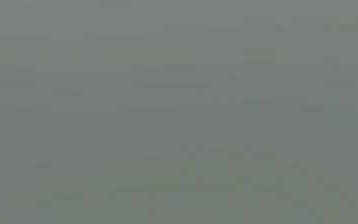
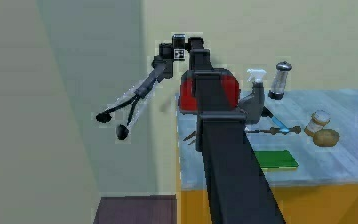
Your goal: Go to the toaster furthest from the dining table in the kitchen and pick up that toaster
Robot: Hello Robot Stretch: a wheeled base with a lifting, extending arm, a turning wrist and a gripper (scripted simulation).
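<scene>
Forward view: a flat grey wall [image 1: 177, 110], seemingly close; driving on would likely bump it.

Arm side view: the arm [image 2: 225, 150] reaches across a counter [image 2: 337, 168]. A red box, likely the toaster [image 2: 190, 98], sits on the counter, half hidden behind the arm. The claw [image 2: 111, 126] hangs off the counter's left end with only wall behind its tips, so it holds nothing; its grip state I cannot tell. Risk: the claw looks wide of the toaster, and swinging the arm to correct could knock the toaster or the spray bottle [image 2: 254, 88] over
</scene>
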